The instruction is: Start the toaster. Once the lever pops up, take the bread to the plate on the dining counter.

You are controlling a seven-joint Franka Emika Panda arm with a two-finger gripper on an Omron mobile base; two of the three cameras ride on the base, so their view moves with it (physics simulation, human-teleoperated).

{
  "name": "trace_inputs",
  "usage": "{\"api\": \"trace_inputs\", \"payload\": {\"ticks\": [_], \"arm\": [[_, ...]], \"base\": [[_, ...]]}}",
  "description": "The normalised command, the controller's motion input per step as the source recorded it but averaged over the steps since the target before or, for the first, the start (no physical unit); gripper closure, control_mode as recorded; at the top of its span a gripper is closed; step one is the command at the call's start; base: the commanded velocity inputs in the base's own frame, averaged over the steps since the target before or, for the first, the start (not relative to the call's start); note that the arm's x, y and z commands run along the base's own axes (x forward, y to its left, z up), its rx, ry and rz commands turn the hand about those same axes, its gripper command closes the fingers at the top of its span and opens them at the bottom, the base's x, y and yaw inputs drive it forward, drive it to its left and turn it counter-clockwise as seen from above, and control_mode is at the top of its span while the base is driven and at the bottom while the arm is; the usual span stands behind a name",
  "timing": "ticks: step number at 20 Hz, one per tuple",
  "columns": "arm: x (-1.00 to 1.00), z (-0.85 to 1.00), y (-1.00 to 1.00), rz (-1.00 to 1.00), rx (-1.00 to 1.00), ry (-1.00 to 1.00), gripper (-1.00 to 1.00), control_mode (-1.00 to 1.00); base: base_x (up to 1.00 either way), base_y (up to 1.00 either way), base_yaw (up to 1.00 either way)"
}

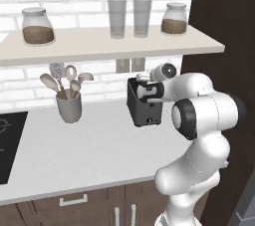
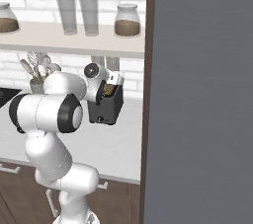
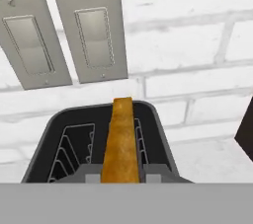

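Hand view looks straight down my gripper (image 1: 143, 92) at the bread (image 3: 120, 141), an orange-brown slice standing on edge in the toaster (image 3: 52, 139); my fingers (image 3: 91, 174) are clamped on its near end. Wire racks line the empty slot beside it. Two light-switch plates (image 3: 91, 38) sit on the brick wall behind. On the counter (image 1: 89, 145), a utensil cup (image 1: 69, 106) stands well left, under a shelf (image 1: 99, 43).
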Motion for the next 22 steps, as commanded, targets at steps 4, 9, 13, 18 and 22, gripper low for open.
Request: {"api": "trace_inputs", "payload": {"ticks": [4,9,13,18,22], "arm": [[-0.43,0.67,0.00,0.00,0.00,-0.16,1.00,-1.00],[-0.30,0.65,0.00,0.00,0.00,-0.12,1.00,-1.00],[-0.36,0.57,0.00,0.00,0.00,-0.09,1.00,-1.00],[-0.74,0.37,0.00,0.00,0.08,0.01,1.00,-1.00],[-0.97,0.24,0.00,0.00,0.12,0.13,1.00,-1.00]], "base": [[0.00,0.00,0.00],[0.00,0.00,0.00],[0.00,0.00,0.00],[0.00,0.00,0.00],[0.00,0.00,0.00]]}}
